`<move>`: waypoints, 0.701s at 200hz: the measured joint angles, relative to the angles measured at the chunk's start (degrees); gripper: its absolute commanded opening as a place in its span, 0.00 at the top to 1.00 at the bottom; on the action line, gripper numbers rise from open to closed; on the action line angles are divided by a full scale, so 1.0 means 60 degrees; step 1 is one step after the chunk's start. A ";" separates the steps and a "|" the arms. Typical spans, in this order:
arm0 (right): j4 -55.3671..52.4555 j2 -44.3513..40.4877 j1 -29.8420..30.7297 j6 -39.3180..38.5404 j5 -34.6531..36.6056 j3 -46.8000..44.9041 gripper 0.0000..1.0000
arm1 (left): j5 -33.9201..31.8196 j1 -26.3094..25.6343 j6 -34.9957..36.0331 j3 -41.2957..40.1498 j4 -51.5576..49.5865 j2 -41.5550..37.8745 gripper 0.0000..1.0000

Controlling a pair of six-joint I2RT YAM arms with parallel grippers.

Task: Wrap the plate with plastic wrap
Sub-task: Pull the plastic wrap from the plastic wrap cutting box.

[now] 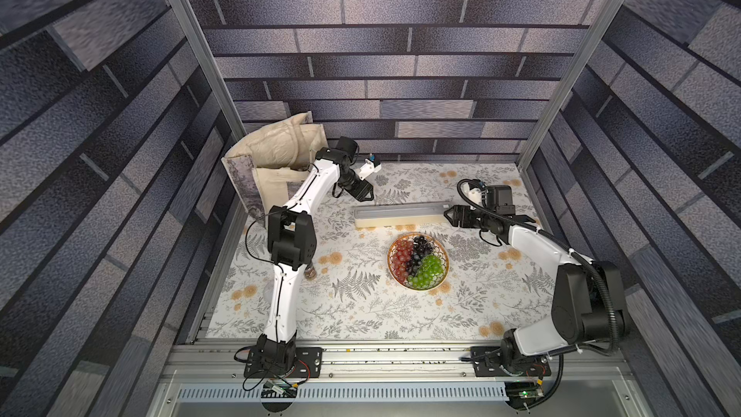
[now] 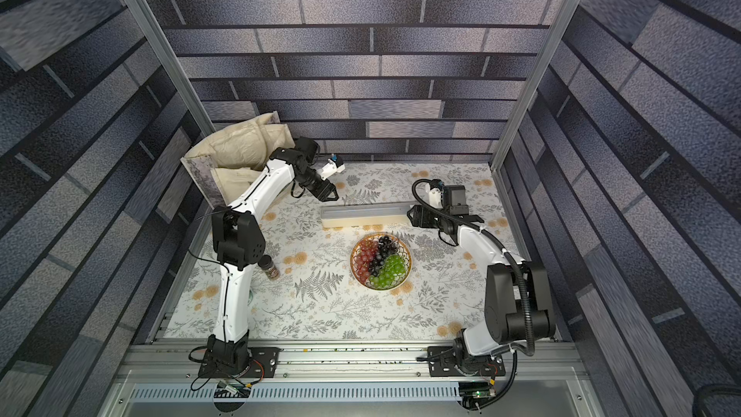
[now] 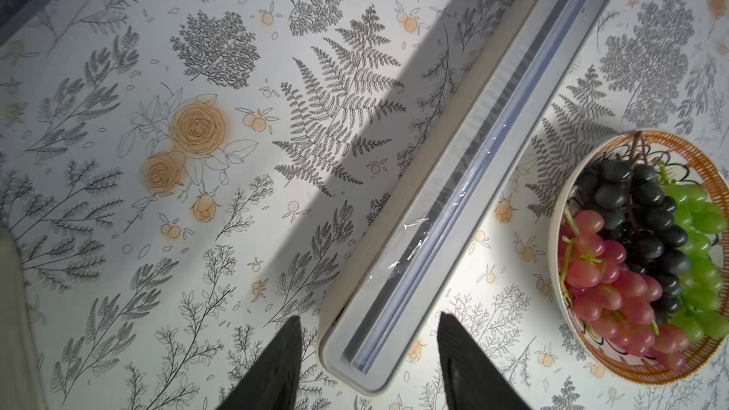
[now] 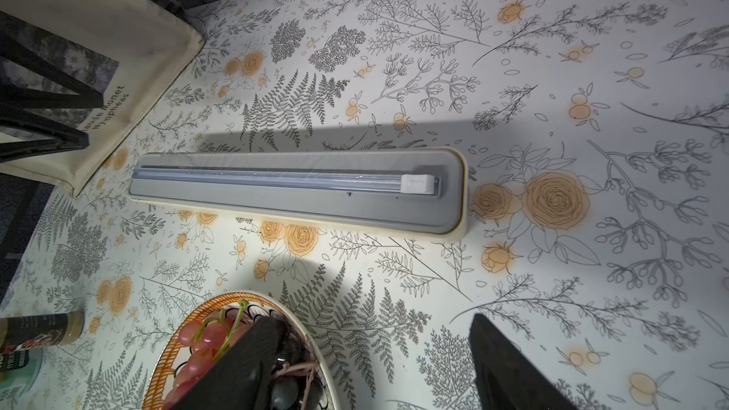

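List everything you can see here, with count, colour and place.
plate: one, golden-tan rim, mid-table
grapes: three bunches, red, purple, green, on the plate
dispenser box: one, pale grey-white, behind the plate
plastic wrap: one, clear, in the dispenser box
tote bag: one, beige, far left corner
spice jar: one, brown, left of the plate
tablecloth: one, white floral, under everything
left gripper: one, black, open, near the box's left end
right gripper: one, black, open, by the box's right end

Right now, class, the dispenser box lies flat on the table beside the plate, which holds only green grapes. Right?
Not only green: the left wrist view shows the plate holding red, dark purple and green grapes. The dispenser box does lie flat beside it.
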 measured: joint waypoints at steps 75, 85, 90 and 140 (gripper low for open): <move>-0.0331 -0.0135 0.0000 -0.0211 0.0182 0.0011 0.21 | -0.0058 -0.0229 0.0484 0.1053 -0.0765 0.1096 0.45; -0.0331 -0.0135 0.0000 -0.0211 0.0182 0.0011 0.21 | -0.0058 -0.0229 0.0506 0.1096 -0.0794 0.1096 0.45; -0.0335 -0.0135 0.0000 -0.0211 0.0186 0.0011 0.21 | -0.0062 -0.0226 0.0517 0.1104 -0.0805 0.1096 0.45; -0.0361 -0.0142 0.0000 -0.0204 0.0211 0.0011 0.21 | -0.0080 -0.0226 0.0525 0.1140 -0.0820 0.1242 0.48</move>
